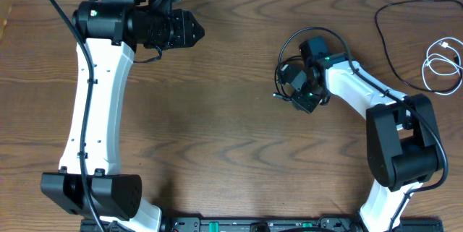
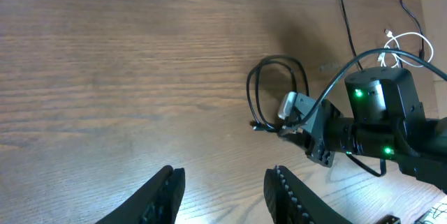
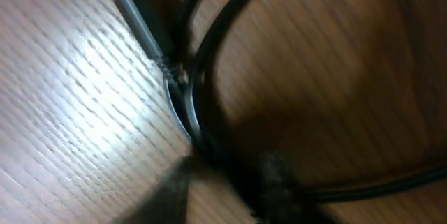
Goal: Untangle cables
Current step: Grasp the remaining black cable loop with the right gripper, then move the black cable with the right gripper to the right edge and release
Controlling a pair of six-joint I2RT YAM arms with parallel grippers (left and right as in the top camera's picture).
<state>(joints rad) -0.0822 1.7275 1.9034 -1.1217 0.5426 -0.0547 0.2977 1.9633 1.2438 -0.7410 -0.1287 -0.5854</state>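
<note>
Loops of the long thin black cord [image 3: 199, 98] lie on the brown wooden table [image 1: 239, 138], right at the tip of the right gripper [image 1: 293, 95]. The cord's small dark plug with a silver end [image 3: 143, 21] rests flat on the wood, just beside the loops. In the right wrist view, the cord runs down between two dark, blurry fingers. I cannot tell if that gripper is pinching the cord or only sitting over it.

More thin black cord lies well away from the right gripper, near the table's far edge. I cannot tell if it joins the loops. The short white cord [image 1: 427, 63] is curled up beside that far part, well apart from the right gripper.

A thick black wire [image 2: 342, 75] from the right arm bends over the right gripper, close above the loops.

The left gripper [image 2: 223, 196] hangs over bare wood, well apart from the right gripper. Its fingers [image 2: 164, 192] are partly open with nothing between them.
</note>
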